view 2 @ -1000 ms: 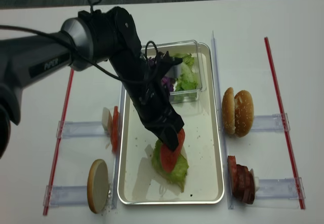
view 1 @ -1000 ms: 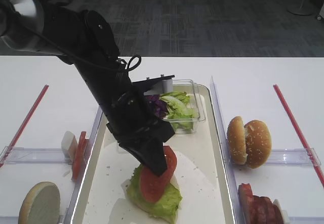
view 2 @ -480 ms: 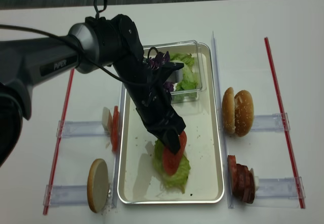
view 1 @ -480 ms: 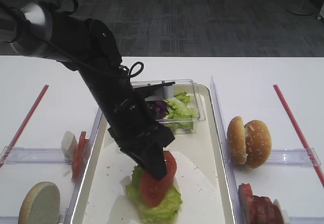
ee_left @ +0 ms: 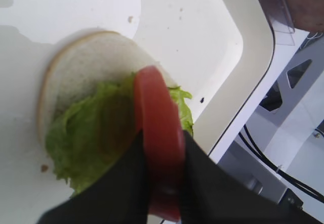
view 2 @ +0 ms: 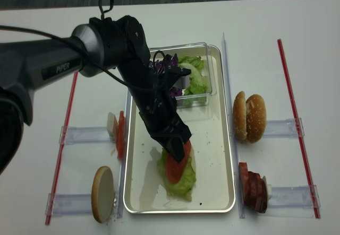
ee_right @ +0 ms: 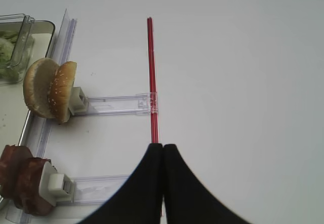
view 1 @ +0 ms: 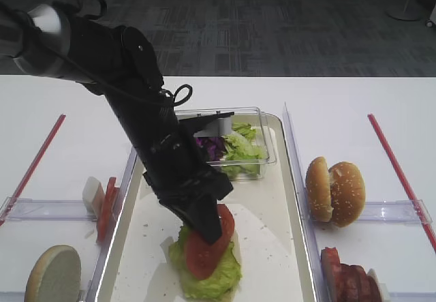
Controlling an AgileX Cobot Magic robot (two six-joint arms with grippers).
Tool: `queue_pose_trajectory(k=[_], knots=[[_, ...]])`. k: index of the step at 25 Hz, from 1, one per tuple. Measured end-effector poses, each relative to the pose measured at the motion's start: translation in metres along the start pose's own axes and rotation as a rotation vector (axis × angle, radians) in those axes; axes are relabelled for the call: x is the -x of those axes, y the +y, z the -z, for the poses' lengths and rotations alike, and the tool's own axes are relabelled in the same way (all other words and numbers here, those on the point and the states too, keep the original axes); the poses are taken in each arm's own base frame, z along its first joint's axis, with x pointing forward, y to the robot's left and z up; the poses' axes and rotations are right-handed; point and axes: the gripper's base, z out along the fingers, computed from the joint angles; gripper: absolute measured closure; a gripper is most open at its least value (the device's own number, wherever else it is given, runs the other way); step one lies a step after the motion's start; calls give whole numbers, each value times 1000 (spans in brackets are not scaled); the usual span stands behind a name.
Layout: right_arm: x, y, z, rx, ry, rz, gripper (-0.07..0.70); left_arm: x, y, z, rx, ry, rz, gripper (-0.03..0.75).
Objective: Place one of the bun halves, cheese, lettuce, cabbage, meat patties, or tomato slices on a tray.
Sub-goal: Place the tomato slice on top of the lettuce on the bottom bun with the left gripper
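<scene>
My black left gripper [ee_left: 163,183] clamps a round red tomato slice [ee_left: 158,128] over frilly green lettuce [ee_left: 88,138] (right gripper [ee_right: 162,155] part open).

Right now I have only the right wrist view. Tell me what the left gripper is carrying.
Observer: The left gripper is shut on a tomato slice, held on edge.
Operator: Say what lies under it.
Observer: A lettuce leaf on a pale bun half, both lying in the tray.
Operator: Report what stands left of the tray.
Observer: Spare slices stand on edge in a clear rack beside the tray's left rim.
</scene>
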Motion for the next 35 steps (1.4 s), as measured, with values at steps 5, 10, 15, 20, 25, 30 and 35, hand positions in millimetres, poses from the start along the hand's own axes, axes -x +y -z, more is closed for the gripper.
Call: queue_pose_trajectory(k=[5, 10, 15, 20, 25, 30, 35], knots=[[0, 0, 0, 0, 0, 0, 267, 2, -3, 0, -34, -21, -7, 636], [0, 0, 0, 0, 0, 0, 267, 2, -4, 0, -39, -26, -11, 636], [0, 0, 0, 0, 0, 0, 267, 2, -4, 0, -42, -28, -11, 636], [0, 0, 0, 0, 0, 0, 267, 2, -3, 0, -34, -23, -15, 636], [0, 0, 0, 0, 0, 0, 267, 2, -2, 0, -26, -18, -19, 636], [0, 0, 0, 0, 0, 0, 267, 2, -2, 0, -26, -18, -19, 634], [0, 0, 0, 0, 0, 0, 267, 2, -2, 0, -26, -18, -26, 621]])
